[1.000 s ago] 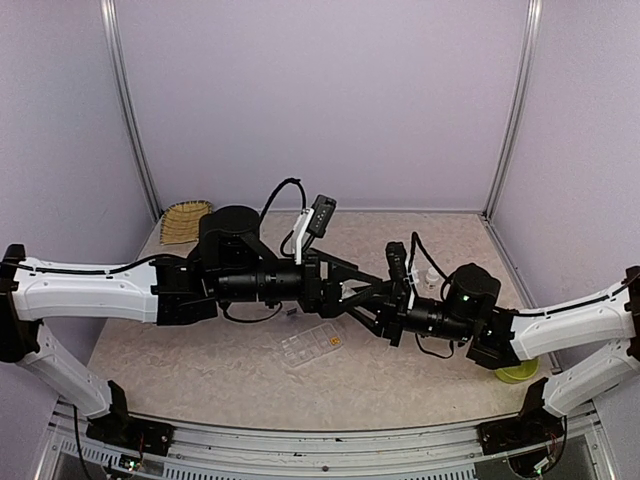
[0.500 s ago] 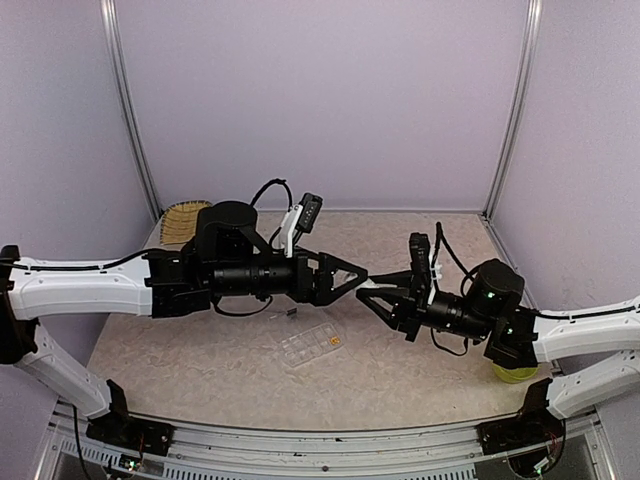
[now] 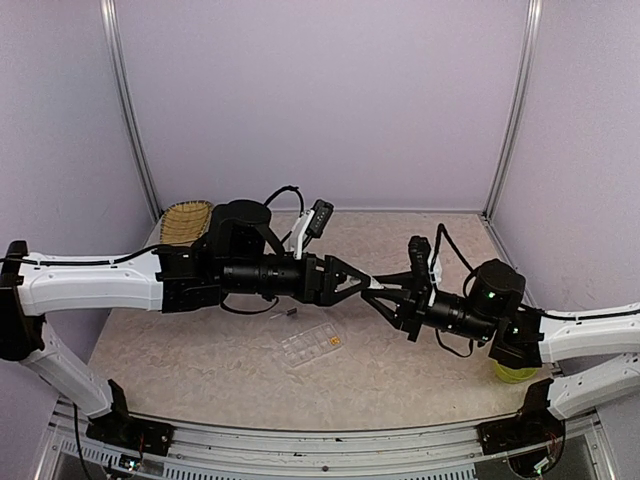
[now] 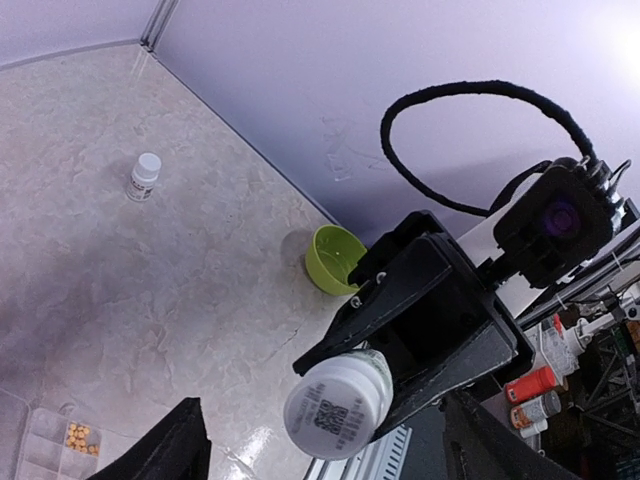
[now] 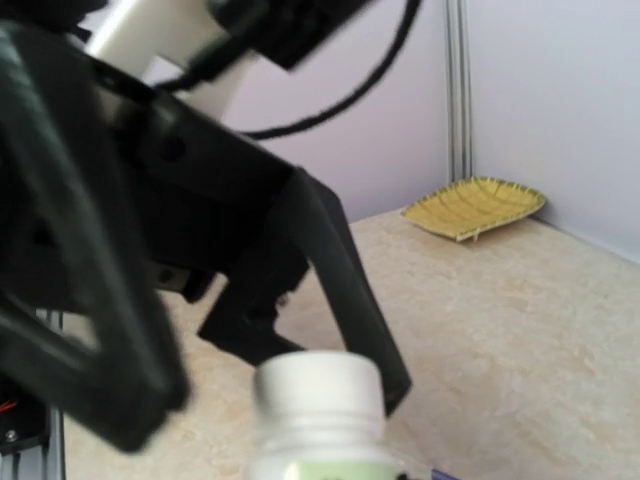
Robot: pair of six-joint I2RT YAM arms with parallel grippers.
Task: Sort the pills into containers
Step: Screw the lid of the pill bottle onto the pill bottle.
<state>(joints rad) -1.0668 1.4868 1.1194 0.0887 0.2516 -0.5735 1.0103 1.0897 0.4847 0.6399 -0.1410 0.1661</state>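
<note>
My right gripper (image 3: 388, 297) is shut on a small white bottle (image 4: 338, 403) and holds it level above the table, cap towards my left arm. The bottle's cap also shows in the right wrist view (image 5: 320, 385). My left gripper (image 3: 366, 281) is open, its fingers (image 4: 170, 445) spread wide on either side of the cap without touching it. The clear organizer box (image 3: 312, 346) lies flat on the table below them; one of its cells holds orange pills (image 3: 335, 342), which also show in the left wrist view (image 4: 76, 435). No pill is in either gripper.
A second white bottle (image 4: 145, 176) stands upright on the table. A yellow-green bowl (image 4: 333, 259) sits at the right front, partly hidden by my right arm (image 3: 516, 374). A woven yellow tray (image 3: 186, 220) lies at the back left. A small dark object (image 3: 290, 313) lies beside the box.
My two grippers drew apart and have closed in again. My left gripper has stayed close to the bottle's cap. My right gripper keeps hold of the bottle.
</note>
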